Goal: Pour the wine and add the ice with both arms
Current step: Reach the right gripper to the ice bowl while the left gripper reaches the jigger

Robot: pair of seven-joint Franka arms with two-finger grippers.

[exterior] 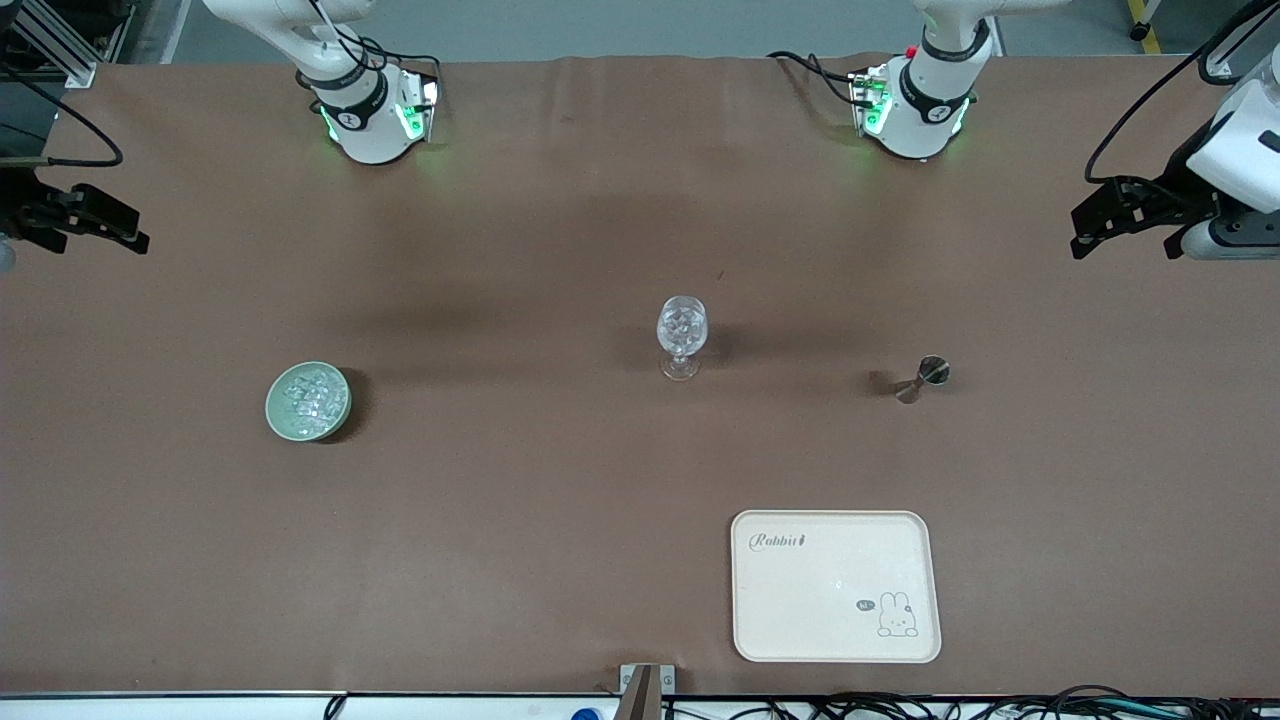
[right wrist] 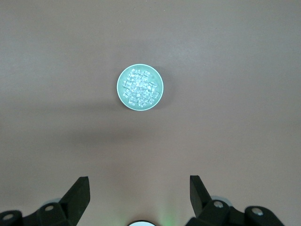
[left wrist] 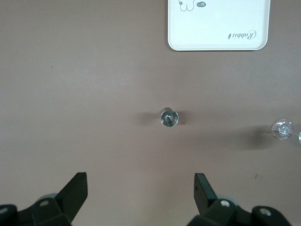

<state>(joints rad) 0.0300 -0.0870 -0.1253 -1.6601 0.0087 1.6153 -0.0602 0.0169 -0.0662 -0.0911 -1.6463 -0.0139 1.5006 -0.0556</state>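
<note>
The ice sits heaped in a small pale green bowl toward the right arm's end of the brown table. It is a loose pile of clear cubes lying every which way, so the heap has no long axis or heading to speak of. There is no ice in the cup of the stemmed glass, which stands upright near the middle of the table, its long axis vertical and its mouth up.

From the glass, the bowl lies at about eight o'clock in the front view. A small metal measuring cup stands upright at about four o'clock, toward the left arm's end. A cream tray with a rabbit drawing lies flat at about five o'clock, nearer the front camera than the rest.

Both arms wait, pulled out to the ends of the table and held up in the air. The right gripper looks straight down on the bowl, its two fingers spread wide with nothing between them. The left gripper looks down on the measuring cup, fingers likewise wide apart and holding nothing.
</note>
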